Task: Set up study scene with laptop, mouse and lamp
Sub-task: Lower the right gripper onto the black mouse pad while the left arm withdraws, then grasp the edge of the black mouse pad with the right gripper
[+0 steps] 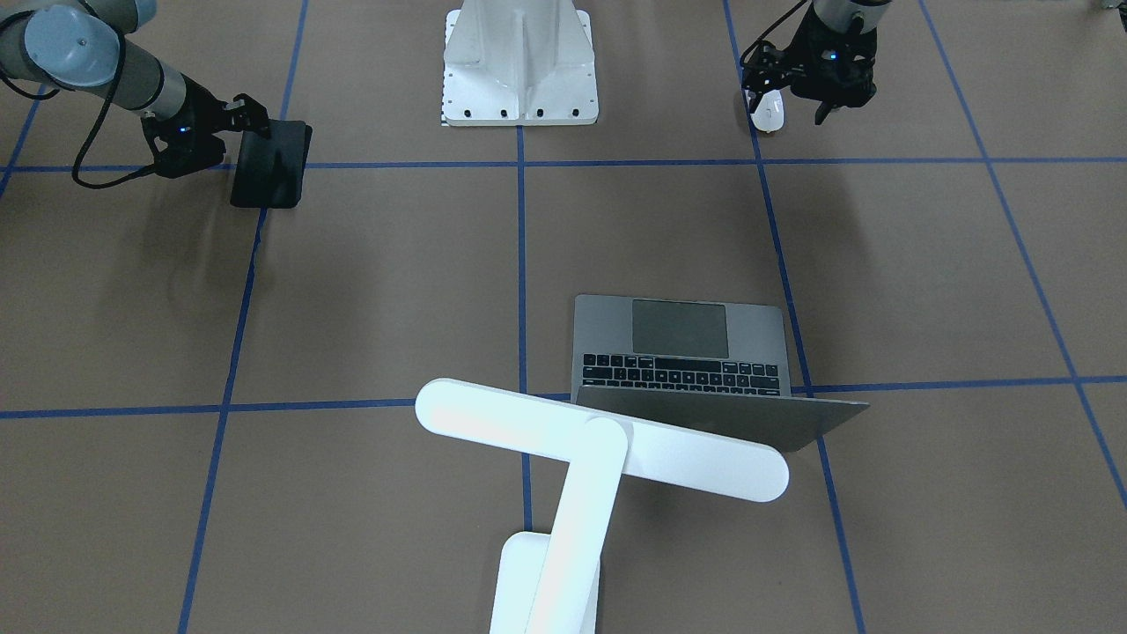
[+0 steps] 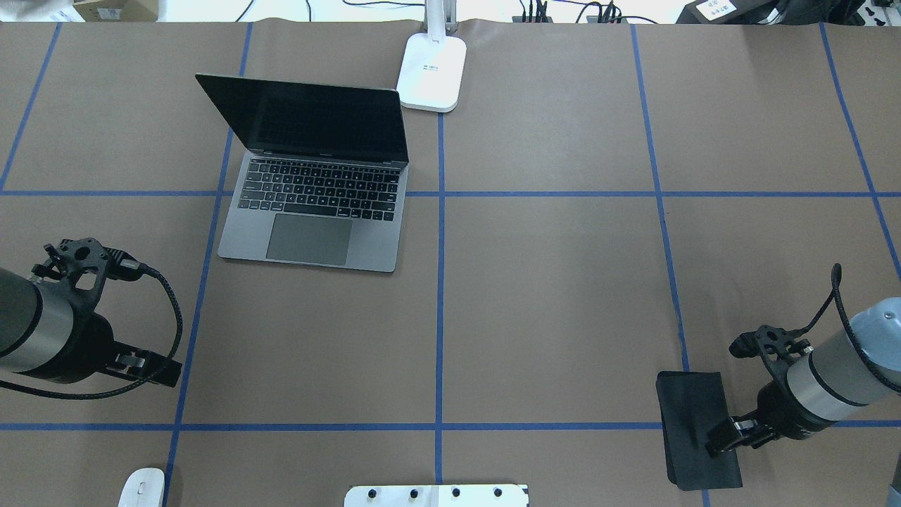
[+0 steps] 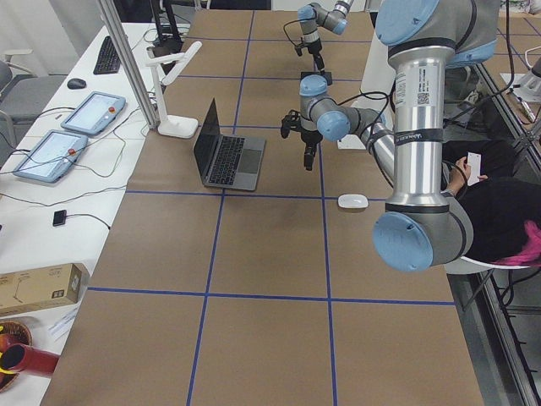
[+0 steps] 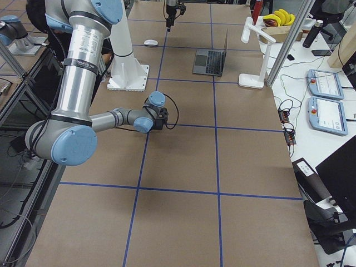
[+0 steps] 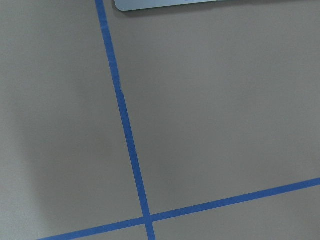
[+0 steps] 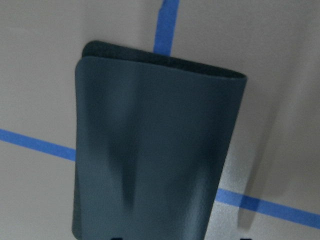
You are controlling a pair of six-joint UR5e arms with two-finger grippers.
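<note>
The grey laptop [image 2: 313, 211] stands open on the table's far left part, with the white lamp [image 1: 599, 440] beside it and the lamp's base [image 2: 431, 70] at the far edge. The white mouse [image 2: 141, 487] lies on the table near the robot's left side. My left gripper [image 1: 790, 106] hangs open above the table beside the mouse, holding nothing. My right gripper [image 2: 725, 433] is closing above the near edge of a black flat pad [image 2: 693, 422]. The pad lies flat on the table and fills the right wrist view [image 6: 155, 150].
A white ribbed bolted pedestal [image 1: 519, 62] stands at the robot's base between the arms. Blue tape lines [image 2: 440, 282] cross the brown table. Tablets and cables [image 3: 68, 135] lie on a side desk beyond the lamp. A seated person [image 3: 499, 194] shows behind the left arm.
</note>
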